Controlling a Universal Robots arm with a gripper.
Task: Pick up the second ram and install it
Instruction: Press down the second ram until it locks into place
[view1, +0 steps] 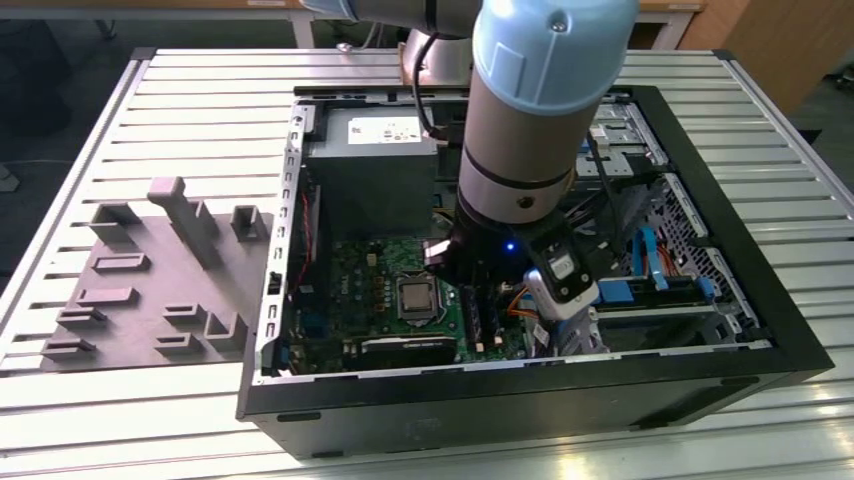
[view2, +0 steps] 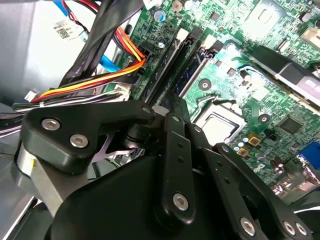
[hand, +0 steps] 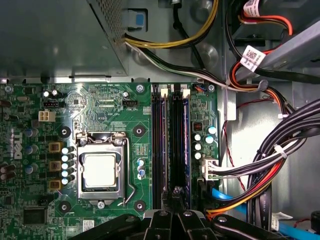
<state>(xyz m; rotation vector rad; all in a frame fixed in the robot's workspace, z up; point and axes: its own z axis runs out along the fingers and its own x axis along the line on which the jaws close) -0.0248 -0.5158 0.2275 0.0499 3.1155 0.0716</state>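
My gripper (hand: 176, 194) is down inside the open computer case (view1: 747, 300), over the near end of the two long memory slots on the green board (hand: 100, 107). Its fingers (view2: 175, 107) stand shut, tips together. The second ram (hand: 180, 145) appears as a thin dark strip, edge-on, along the slot farther from the processor, right under the fingertips. Whether the tips touch it I cannot tell. The slot beside it (hand: 160, 145) holds a strip with a bluish sheen (view2: 192, 75). In the exterior view the arm (view1: 534, 120) covers part of the slots.
A grey fixture plate with light grey uprights (view1: 160, 270) lies on the table at the exterior view's left. Bundled cables (hand: 280, 160) run close beside the slots. The processor socket (hand: 101, 170) and the grey power supply (view1: 374, 170) are nearby.
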